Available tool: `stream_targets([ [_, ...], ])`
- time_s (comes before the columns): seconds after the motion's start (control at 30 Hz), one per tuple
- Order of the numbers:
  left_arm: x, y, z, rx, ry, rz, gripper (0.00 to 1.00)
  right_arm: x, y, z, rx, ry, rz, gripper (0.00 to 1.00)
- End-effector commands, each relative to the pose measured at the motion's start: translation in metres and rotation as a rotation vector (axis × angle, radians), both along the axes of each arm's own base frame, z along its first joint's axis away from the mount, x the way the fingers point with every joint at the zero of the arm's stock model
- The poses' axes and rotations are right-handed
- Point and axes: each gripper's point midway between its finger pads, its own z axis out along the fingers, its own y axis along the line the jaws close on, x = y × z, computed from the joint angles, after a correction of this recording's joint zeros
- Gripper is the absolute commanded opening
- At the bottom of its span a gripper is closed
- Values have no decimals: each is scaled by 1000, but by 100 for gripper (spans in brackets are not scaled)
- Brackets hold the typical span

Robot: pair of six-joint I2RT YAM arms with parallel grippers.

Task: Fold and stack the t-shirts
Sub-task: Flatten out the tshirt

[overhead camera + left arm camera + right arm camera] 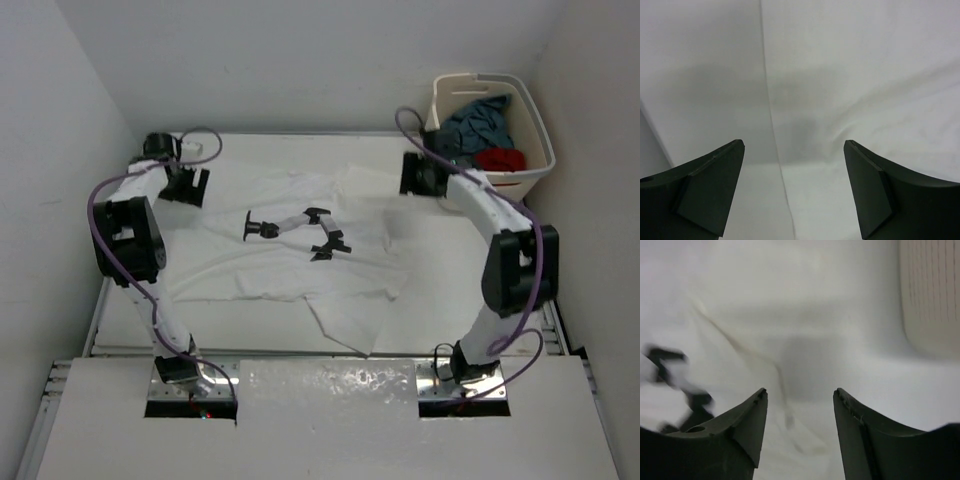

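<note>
The white shirt lies spread out on the counter. The left gripper hangs wide open over the shirt's far left edge and holds nothing. The right gripper is open and empty too, over the cloth near the basket. The red shirt and the blue-grey shirt sit in the basket.

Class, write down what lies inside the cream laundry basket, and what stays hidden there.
Inside the basket lie a crumpled blue-grey t-shirt and a bright red t-shirt. The basket's wall and the cloth cover its bottom, so anything beneath cannot be seen.
</note>
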Motion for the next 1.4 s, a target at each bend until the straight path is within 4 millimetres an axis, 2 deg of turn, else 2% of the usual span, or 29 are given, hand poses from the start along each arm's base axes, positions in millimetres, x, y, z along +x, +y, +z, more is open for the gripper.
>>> stream_targets([
  [0.0, 55, -17, 96, -119, -234, -22, 81, 50, 33, 6, -1, 14, 109, 54],
  [0.03, 63, -16, 97, -123, -242, -15, 81, 74, 37, 26, 2, -25, 95, 46],
  [0.07, 73, -13, 102, -117, -264, -6, 81, 85, 39, 20, -6, -19, 88, 45],
  [0.1, 89, -4, 102, -94, -281, 31, 81, 106, 38, 11, -35, -9, 62, 45],
  [0.13, 99, 2, 102, -80, -300, 52, 81, 116, 39, 5, -44, -4, 58, 44],
  [0.17, 114, 12, 112, -47, -338, 90, 81, 124, 41, -1, -50, 3, 54, 44],
  [0.2, 124, 15, 91, -57, -316, 125, 81, 140, 43, -14, -59, 12, 53, 45],
  [0.27, 147, 21, 93, -52, -381, 156, 81, 153, 40, -25, -87, 7, 37, 50],
  [0.3, 155, 24, 76, -58, -373, 184, 82, 158, 37, -30, -107, 0, 26, 52],
  [0.33, 165, 27, 75, -56, -405, 193, 82, 165, 33, -43, -130, -8, 13, 54],
  [0.37, 174, 28, 77, -58, -430, 196, 83, 167, 22, -49, -186, -13, -12, 55],
  [0.4, 181, 24, 56, -67, -407, 189, 83, 168, 19, -67, -210, -2, -18, 58],
  [0.47, 192, 28, 50, -41, -421, 199, 85, 167, 10, -85, -260, 26, -31, 59],
  [0.5, 193, 32, 26, -33, -389, 209, 86, 168, 10, -90, -264, 37, -31, 59],
  [0.53, 195, 32, 19, -30, -385, 211, 86, 165, 11, -109, -267, 71, -25, 59],
  [0.6, 194, 37, -5, -3, -350, 219, 87, 155, 11, -126, -258, 122, -31, 59],
  [0.7, 189, 37, -28, 14, -308, 213, 88, 138, 6, -143, -270, 164, -47, 59],
  [0.8, 185, 32, -42, 20, -282, 196, 87, 136, 17, -150, -211, 156, -17, 49],
  [0.83, 185, 31, -44, 23, -282, 194, 85, 138, 20, -151, -193, 154, -13, 35],
  [0.9, 181, 34, -51, 48, -269, 207, 83, 147, 33, -157, -132, 147, -4, 18],
  [0.93, 180, 35, -54, 52, -264, 212, 82, 152, 37, -159, -110, 133, -4, 0],
  [1.0, 178, 38, -56, 67, -262, 225, 82, 176, 42, -155, -81, 58, -18, 0],
  [1.03, 175, 37, -61, 69, -251, 224, 82, 187, 37, -152, -59, 20, -55, 0],
  [1.07, 174, 38, -58, 75, -255, 223, 82, 211, 37, -136, -27, -78, -80, 0],
  [1.13, 171, 40, -61, 84, -251, 227, 82, 237, 21, -119, 33, -183, -181, 0],
  [1.17, 170, 42, -62, 96, -247, 232, 82, 258, 15, -99, 85, -290, -238, 0],
  [1.23, 168, 45, -66, 110, -238, 245, 82, 277, 7, -77, 98, -404, -289, 0],
  [1.27, 167, 49, -68, 117, -235, 261, 81, 295, 8, -51, 126, -522, -296, 0],
  [1.37, 163, 53, -75, 128, -221, 277, 81, 319, 15, -10, 147, -693, -282, 0],
])
